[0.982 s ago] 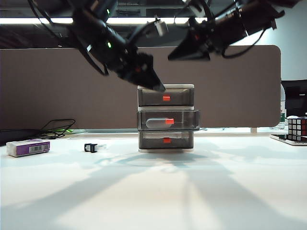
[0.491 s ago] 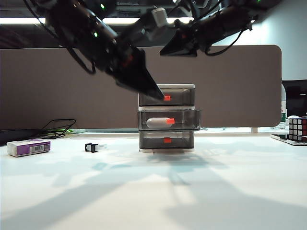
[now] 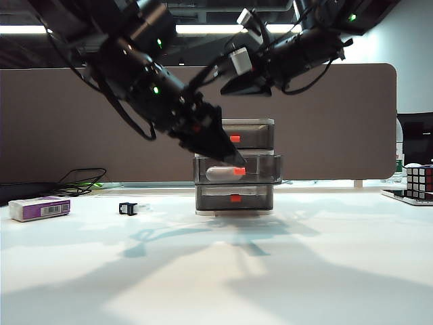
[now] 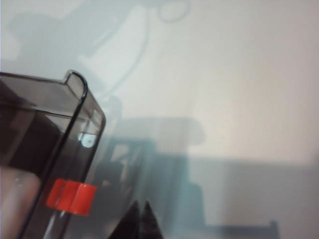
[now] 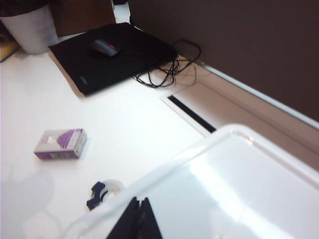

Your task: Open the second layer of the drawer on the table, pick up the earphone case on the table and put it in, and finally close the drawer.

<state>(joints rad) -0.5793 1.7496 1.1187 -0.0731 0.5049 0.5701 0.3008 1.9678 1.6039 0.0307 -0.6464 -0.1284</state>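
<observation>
From the exterior view, the left tool [image 3: 233, 161] has dropped from the cabinet's top edge to the front of the second layer of the drawer [image 3: 237, 169], its tips now pinched together and empty beside the red tab [image 3: 239, 172]. The earphone case [image 3: 220, 173] already lies inside that drawer, which juts out of the drawer [image 3: 234, 167] frame, so I judge only the closing push remains. The right tool [image 3: 237, 87] hangs above the cabinet, tips clenched, holding nothing.

The left wrist view alone shows closeness: the closed tips [image 4: 141, 219] sit just beside the drawer's front wall [image 4: 75, 149].

The right wrist view shows things from above: the cabinet's white top [image 5: 239, 194], plus the purple box [image 5: 61, 144] and black clip [image 5: 97, 195] on the desk [image 5: 124, 124].
</observation>
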